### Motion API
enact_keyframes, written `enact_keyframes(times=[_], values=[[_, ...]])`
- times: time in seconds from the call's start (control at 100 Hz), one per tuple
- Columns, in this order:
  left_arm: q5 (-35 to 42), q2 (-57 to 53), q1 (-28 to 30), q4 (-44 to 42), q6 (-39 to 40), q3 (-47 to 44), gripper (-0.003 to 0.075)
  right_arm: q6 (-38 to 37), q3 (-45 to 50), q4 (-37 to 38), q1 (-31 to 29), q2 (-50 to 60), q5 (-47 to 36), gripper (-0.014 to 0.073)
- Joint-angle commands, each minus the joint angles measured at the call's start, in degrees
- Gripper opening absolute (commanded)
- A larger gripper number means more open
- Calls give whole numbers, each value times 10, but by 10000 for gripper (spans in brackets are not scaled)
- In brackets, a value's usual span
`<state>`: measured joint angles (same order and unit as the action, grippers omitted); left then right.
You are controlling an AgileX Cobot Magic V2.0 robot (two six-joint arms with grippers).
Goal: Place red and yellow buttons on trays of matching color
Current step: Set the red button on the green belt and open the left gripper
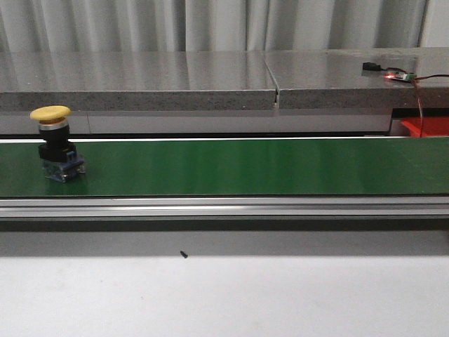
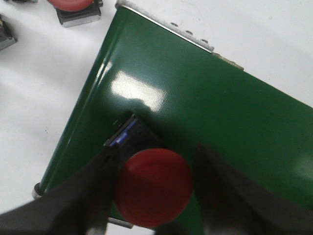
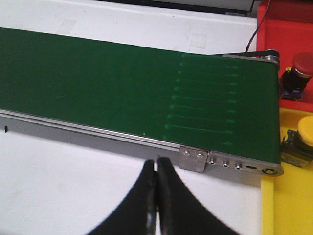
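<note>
A yellow button (image 1: 50, 140) stands upright on the green belt (image 1: 231, 165) at the far left of the front view. In the left wrist view a red button (image 2: 154, 188) stands on the belt's end (image 2: 195, 98), between the fingers of my left gripper (image 2: 156, 152). That gripper is open, and a strip of green shows beside one finger. My right gripper (image 3: 156, 164) is shut and empty over the white table by the belt's other end. There, a red tray (image 3: 288, 29) holds a red button (image 3: 299, 68) and a yellow tray (image 3: 288, 200) holds a yellow button (image 3: 301, 142).
Another red button (image 2: 73, 7) and a dark part (image 2: 5, 34) lie on the white table beyond the belt's end. A grey ledge (image 1: 210, 81) with a lit circuit board (image 1: 393, 74) and wires runs behind the belt. An aluminium rail (image 1: 224, 206) edges it in front.
</note>
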<state>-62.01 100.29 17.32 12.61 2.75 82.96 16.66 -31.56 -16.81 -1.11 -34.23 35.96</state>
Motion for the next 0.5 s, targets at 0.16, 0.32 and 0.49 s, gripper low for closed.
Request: enact_keyframes(times=[0.16,0.32,0.49], values=[[12,-31,-4,21,-7,15,557,2,-15,-9,0,0,-34,-67],[26,-68,-7,21,-34,15,551,2,-15,-9,0,0,-34,-67],[51,-124,-39,16,-88,15,300,2,-15,-9,0,0,-34,-67]])
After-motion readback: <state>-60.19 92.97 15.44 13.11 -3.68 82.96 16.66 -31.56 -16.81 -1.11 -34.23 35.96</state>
